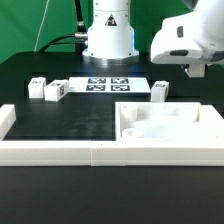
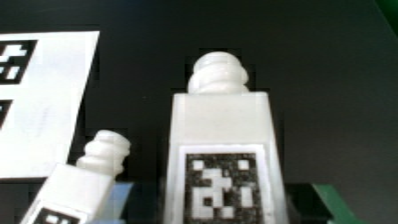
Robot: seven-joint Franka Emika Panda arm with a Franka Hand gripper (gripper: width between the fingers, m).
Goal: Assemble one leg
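In the wrist view a white leg point(image 2: 222, 140) with a black-and-white tag stands between my gripper's point(image 2: 222, 216) jaws, its threaded tip pointing away from the camera. The jaws are shut on it and show only as dark shapes at its sides. A second leg point(image 2: 80, 180) lies on the black table beside it. In the exterior view my gripper point(image 1: 197, 68) hangs raised at the right, and the held leg shows there as a small white block. Below it to the left a loose leg point(image 1: 158, 90) lies, and two more legs point(image 1: 37, 89) point(image 1: 56, 90) lie at the left.
The marker board point(image 1: 110, 84) point(image 2: 45, 90) lies at the middle back. The large white tabletop point(image 1: 205, 125) with corner sockets sits at the front right. A low white wall point(image 1: 60, 151) runs along the front and left. The robot base point(image 1: 108, 35) stands behind.
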